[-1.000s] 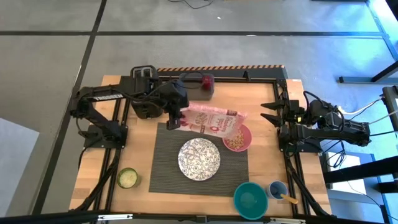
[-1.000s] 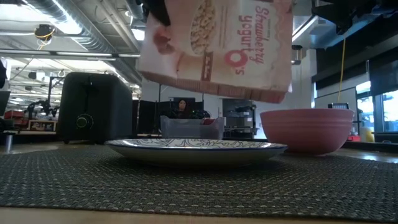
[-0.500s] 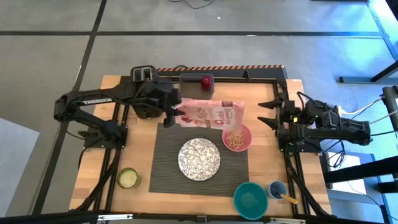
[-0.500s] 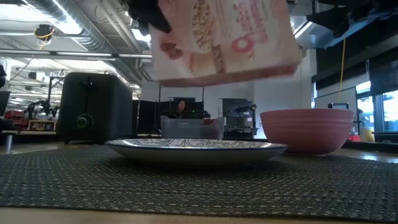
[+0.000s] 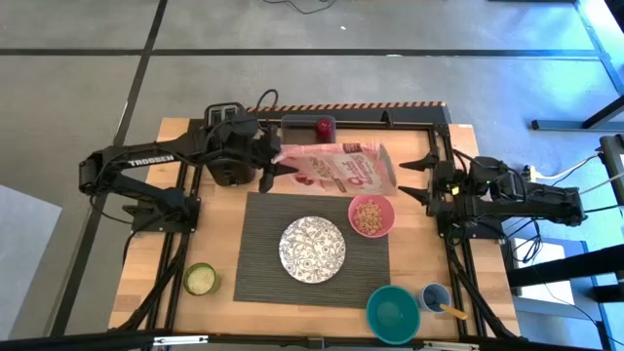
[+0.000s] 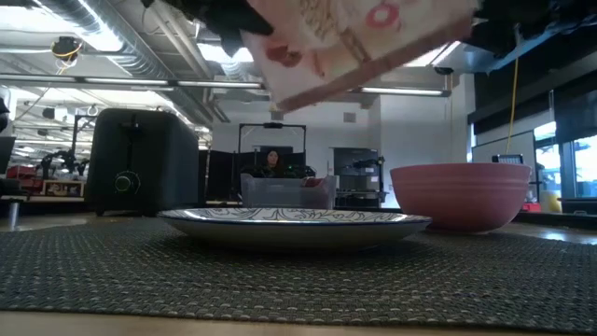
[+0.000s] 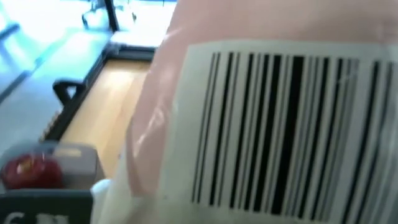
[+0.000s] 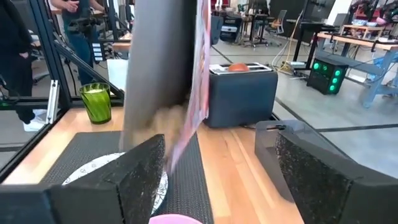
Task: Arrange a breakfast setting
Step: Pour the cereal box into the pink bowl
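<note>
My left gripper (image 5: 273, 174) is shut on a pink cereal bag (image 5: 336, 168), which hangs over the wood just beyond the dark ribbed mat (image 5: 263, 273). In the low view the bag (image 6: 359, 37) slants, its right end higher. The patterned white plate (image 5: 313, 248) sits on the mat, and so does the pink bowl (image 5: 371, 215), which has cereal in it. A red apple (image 5: 323, 127) rests in an open grey bin at the far edge. My right gripper (image 5: 409, 181) waits open at the table's right side, its fingers (image 8: 311, 174) apart around nothing. My left gripper pinches the cereal bag at its end toward the table's left (image 5: 286, 169), coming nearly level from the table's left. The bag's barcode panel (image 7: 280, 124) fills the wrist view and hides the fingers. The bag is lifted clear, stretched out toward the right.
A black toaster (image 5: 224, 119) stands at the far left. An open green glass tumbler is at the near left. A teal bowl (image 5: 391, 312) and a blue cup (image 5: 435, 296) with a utensil in it stand near the front right.
My left gripper has drawn back toward the table's far edge and tipped up toward level. The bag, which sloped down over the pink bowl, has swung up and away from it and now lies about level beyond the mat. My right gripper has opened wider.
</note>
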Controlling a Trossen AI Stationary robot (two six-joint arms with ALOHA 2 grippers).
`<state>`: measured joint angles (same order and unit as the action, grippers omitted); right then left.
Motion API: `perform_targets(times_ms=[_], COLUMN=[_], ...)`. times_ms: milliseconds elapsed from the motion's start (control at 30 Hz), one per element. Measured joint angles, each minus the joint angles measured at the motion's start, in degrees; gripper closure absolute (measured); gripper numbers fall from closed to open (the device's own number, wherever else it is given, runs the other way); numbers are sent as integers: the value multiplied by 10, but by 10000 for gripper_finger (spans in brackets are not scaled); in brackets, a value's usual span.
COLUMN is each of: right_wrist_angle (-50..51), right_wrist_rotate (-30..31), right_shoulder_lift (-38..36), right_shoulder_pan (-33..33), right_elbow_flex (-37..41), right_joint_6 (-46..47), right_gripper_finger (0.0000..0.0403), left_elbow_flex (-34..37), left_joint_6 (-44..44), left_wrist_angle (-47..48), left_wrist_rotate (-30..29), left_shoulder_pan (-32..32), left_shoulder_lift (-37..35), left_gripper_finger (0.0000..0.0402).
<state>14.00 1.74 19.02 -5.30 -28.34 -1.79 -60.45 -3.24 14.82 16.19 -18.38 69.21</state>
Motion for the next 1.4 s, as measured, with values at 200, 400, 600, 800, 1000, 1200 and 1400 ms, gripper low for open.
perform_targets(times_ms=[200,400,600,800,1000,1200,1400], right_wrist_angle=[-8,-164,-350,-496,-606,-601,-573], right_wrist_rotate=[2,3,7,-30,25,18,2], right_shoulder_lift=[-23,2,68,153,208,242,255], right_shoulder_pan=[0,0,0,0,-1,0,0], right_elbow_flex=[0,46,66,67,64,25,-2], right_joint_6=[0,-28,-72,-83,-98,-106,-148], right_gripper_finger=[111,111,111,111,111,127,254], left_elbow_flex=[0,0,0,0,0,0,0], left_joint_6=[-2,24,26,30,28,27,22], left_wrist_angle=[-99,-189,-212,-214,-212,-213,-213], left_wrist_rotate=[6,-25,-33,-56,-48,-47,-48], left_shoulder_pan=[0,4,12,13,13,20,20], left_shoulder_lift=[0,3,6,6,6,6,6], left_gripper_finger=[269,269,269,269,269,269,269])
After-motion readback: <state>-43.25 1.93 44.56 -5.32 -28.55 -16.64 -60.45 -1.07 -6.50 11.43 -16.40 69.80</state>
